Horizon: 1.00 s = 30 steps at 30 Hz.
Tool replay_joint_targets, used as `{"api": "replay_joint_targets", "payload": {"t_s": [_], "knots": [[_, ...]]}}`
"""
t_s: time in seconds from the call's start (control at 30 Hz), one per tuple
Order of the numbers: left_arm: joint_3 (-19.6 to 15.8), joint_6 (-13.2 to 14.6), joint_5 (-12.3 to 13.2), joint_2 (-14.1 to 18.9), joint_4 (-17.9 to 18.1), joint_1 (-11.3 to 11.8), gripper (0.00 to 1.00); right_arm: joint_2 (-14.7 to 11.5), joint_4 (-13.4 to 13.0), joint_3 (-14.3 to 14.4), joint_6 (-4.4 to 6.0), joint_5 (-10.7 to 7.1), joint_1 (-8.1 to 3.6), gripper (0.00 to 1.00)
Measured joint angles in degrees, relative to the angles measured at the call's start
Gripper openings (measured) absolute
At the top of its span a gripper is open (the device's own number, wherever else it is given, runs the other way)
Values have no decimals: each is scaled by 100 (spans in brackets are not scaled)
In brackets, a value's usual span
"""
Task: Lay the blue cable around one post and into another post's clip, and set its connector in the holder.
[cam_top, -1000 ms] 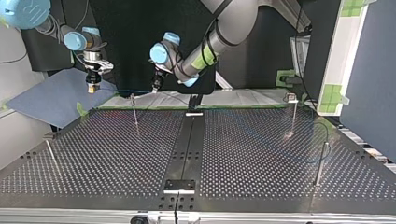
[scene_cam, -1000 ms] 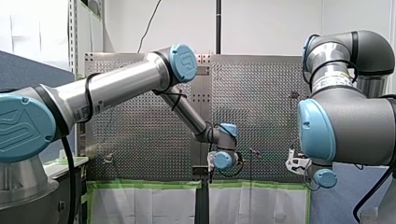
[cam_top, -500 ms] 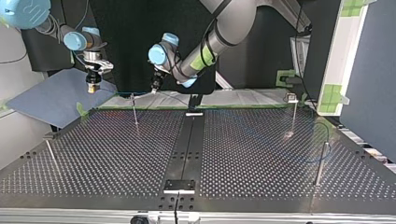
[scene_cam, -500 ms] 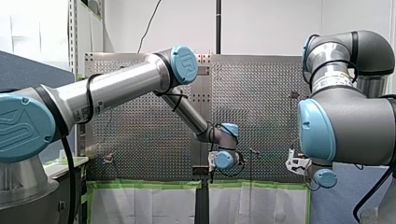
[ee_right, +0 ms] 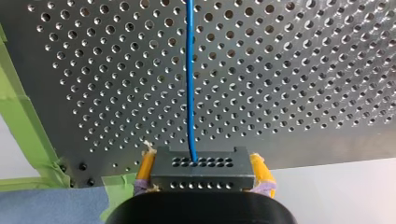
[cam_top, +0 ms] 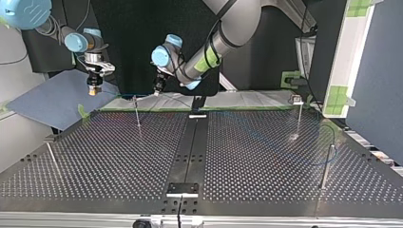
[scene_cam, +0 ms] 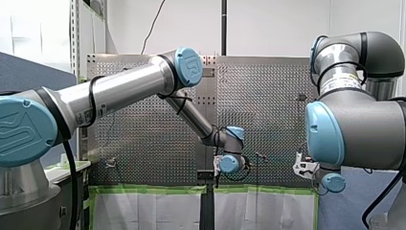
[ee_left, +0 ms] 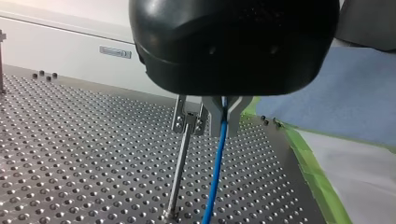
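The blue cable (ee_left: 215, 172) runs down from my left gripper (ee_left: 224, 108), whose metal fingers are shut on it right beside the clip of a thin post (ee_left: 180, 163). In the top view that post (cam_top: 137, 114) stands near the far edge, just below my left gripper (cam_top: 158, 89). My right gripper (cam_top: 95, 89) hangs further to that view's left, off the table edge. In the right wrist view its yellow pads (ee_right: 261, 170) are shut on the grey connector (ee_right: 201, 169), and the cable (ee_right: 190, 79) leads straight ahead from it over the perforated table (ee_right: 289, 70).
Three more posts stand on the table (cam_top: 299, 116), (cam_top: 325, 166), (cam_top: 51, 154). A black rail (cam_top: 190, 147) runs down the middle with a fixture at each end (cam_top: 182, 189). White sheets and green tape (ee_left: 313, 172) border the far edge.
My left arm has shifted only slightly, its elbow a touch lower in the front view. The right arm and the connector have held still.
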Motion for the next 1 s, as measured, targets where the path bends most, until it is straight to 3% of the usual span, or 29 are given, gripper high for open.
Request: {"api": "replay_joint_targets", "payload": {"t_s": [1.0], "knots": [[79, -12, 103, -7, -46, 127, 5, 10, 14, -129, 20, -5, 10, 0]]}}
